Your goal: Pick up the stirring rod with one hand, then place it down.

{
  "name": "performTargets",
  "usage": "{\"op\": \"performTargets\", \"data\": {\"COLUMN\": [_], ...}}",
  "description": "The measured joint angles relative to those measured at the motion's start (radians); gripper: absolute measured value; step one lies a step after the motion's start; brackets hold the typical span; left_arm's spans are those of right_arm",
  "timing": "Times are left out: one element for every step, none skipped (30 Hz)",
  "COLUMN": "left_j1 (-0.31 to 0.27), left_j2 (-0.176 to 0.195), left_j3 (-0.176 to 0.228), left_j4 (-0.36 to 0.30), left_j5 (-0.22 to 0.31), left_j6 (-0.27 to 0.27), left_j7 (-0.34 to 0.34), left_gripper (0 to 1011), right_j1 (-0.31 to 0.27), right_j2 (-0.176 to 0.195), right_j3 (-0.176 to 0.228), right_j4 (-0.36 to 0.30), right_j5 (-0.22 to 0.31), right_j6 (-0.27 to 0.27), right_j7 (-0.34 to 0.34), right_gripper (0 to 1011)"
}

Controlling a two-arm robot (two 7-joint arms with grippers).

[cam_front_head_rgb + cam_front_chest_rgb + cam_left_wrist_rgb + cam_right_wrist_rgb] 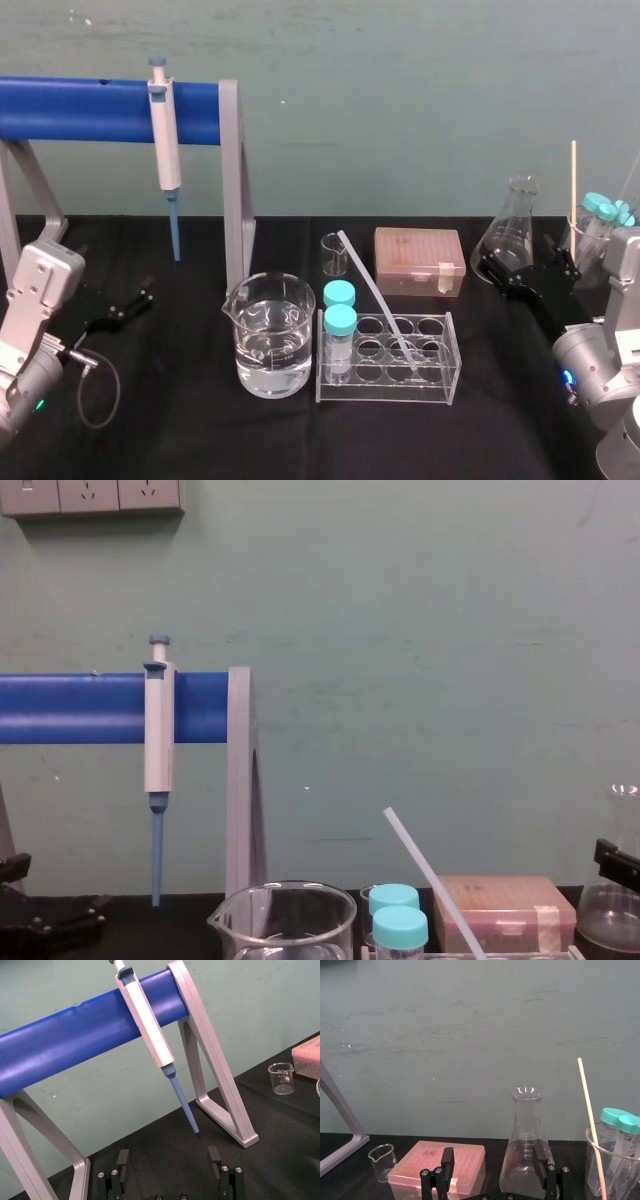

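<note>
The stirring rod (375, 295) is a thin translucent-white stick that leans in the clear test-tube rack (386, 383) at the table's middle, its upper end pointing back and left. In the chest view the stirring rod (430, 882) rises slantwise above the rack. My right gripper (520, 258) hovers open at the right, in front of the conical flask (512, 232) and well to the right of the rod. In its wrist view the right gripper (494, 1162) holds nothing between its fingers (447, 1157). My left gripper (168, 1160) stands open and empty near the table's left edge.
A water beaker (270, 335) stands left of the rack, which holds two teal-capped tubes (340, 335). Behind are a small beaker (333, 254) and a pink box (420, 260). A pipette (166, 150) hangs on the blue stand (100, 108). At far right a beaker holds tubes and a thin cream stick (590, 1120).
</note>
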Motion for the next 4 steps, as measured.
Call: {"op": "performTargets", "data": {"left_j1": [0.0,0.0,0.0,0.0], "left_j2": [0.0,0.0,0.0,0.0], "left_j3": [0.0,0.0,0.0,0.0], "left_j4": [0.0,0.0,0.0,0.0], "left_j5": [0.0,0.0,0.0,0.0], "left_j6": [0.0,0.0,0.0,0.0], "left_j7": [0.0,0.0,0.0,0.0], "left_gripper": [1000,1000,1000,1000], "right_j1": [0.0,0.0,0.0,0.0], "right_j2": [0.0,0.0,0.0,0.0], "right_j3": [0.0,0.0,0.0,0.0], "right_j4": [0.0,0.0,-0.001,-0.001], "right_j5": [0.0,0.0,0.0,0.0], "right_j6": [0.0,0.0,0.0,0.0], "right_j7": [0.0,0.0,0.0,0.0], "right_gripper": [1000,1000,1000,1000]}}
